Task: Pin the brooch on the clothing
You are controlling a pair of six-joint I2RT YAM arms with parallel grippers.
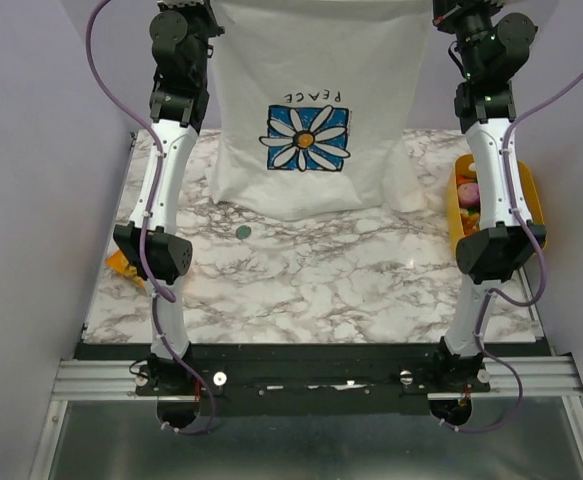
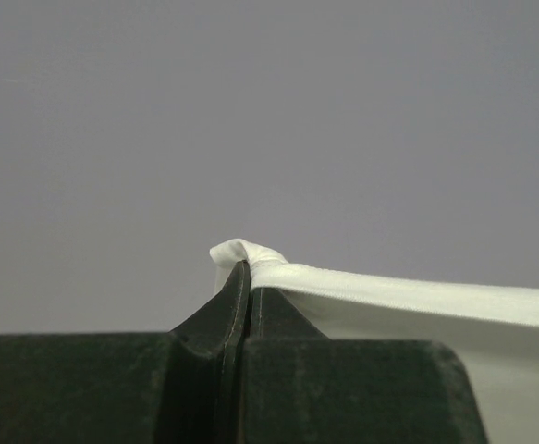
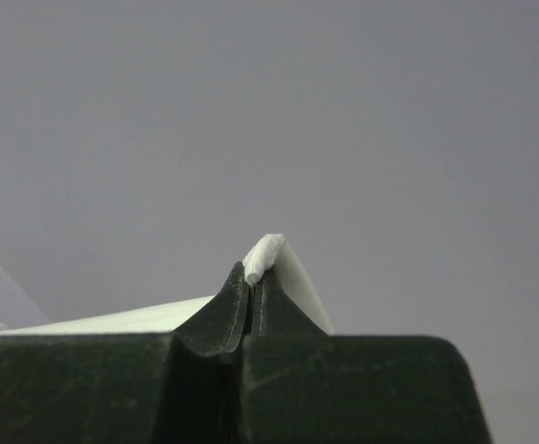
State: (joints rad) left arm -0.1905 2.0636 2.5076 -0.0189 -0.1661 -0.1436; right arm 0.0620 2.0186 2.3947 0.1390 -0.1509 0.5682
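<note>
Wrist views: left fingers, right fingers clamp T-shirt; brooch only in top view.

Table: white marble-pattern top with grey veining. The brooch, a small dark green disc, lies flat on the bare marble left of centre, just in front of the lower edge of the white T-shirt and not touching it; the shirt's bottom part rests crumpled on the far half of the top while the rest rises above it. At the right edge sits a yellow tray holding small pink and mixed-coloured pieces; at the left edge is an orange object, partly hidden, too little showing to identify.
</note>
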